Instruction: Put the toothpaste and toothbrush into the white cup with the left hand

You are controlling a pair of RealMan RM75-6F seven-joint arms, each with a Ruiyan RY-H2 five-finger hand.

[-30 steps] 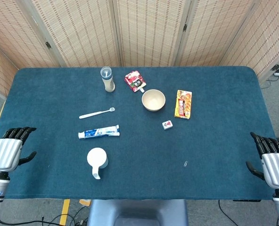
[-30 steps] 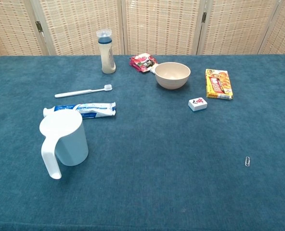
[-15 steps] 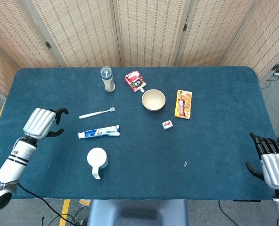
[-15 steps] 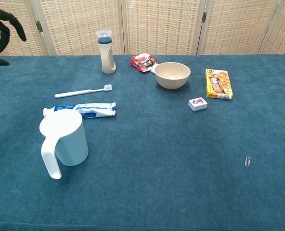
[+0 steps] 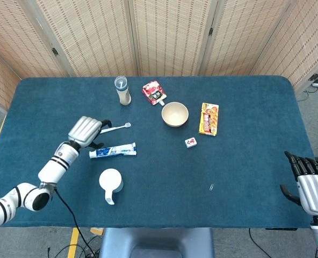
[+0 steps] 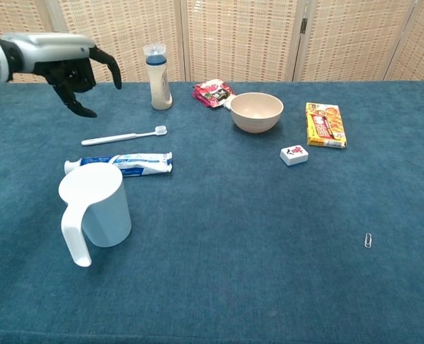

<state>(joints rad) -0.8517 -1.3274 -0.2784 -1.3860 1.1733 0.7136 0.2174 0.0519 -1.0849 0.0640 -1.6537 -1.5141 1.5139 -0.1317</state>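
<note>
Left hand [image 6: 72,68] is empty, fingers spread and curled down, hovering over the handle end of the toothbrush [image 6: 123,136]. I'd drop straight down and pinch mid-handle. Toothpaste [image 6: 129,163] lies just behind the cup [image 6: 97,208], brush beyond that.

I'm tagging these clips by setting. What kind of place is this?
Probably a staged test or lab setup rather than a home: a table covered in blue cloth, woven folding screens behind it, and unrelated items laid out, such as a toothbrush, a bowl and a snack box.
</note>
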